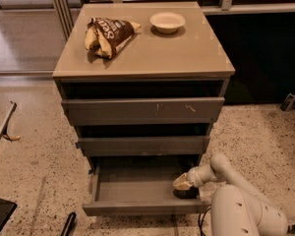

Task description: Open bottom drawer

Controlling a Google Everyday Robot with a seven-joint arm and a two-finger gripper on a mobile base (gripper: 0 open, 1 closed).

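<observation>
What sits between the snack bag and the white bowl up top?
Nothing: the camera view shows only bare cabinet top between snack bag and bowl. The claw is inside the open bottom drawer, at its right end.

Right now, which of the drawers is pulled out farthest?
The bottom drawer, its grey interior exposed; the top and middle ones are barely out. The gripper sits inside its right end.

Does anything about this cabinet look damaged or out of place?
Only small things. The top drawer front has pale scratch marks toward its right. The bottom drawer stands pulled out, with the robot's claw inside at its right end. A crumpled snack bag lies on the cabinet top.
</observation>
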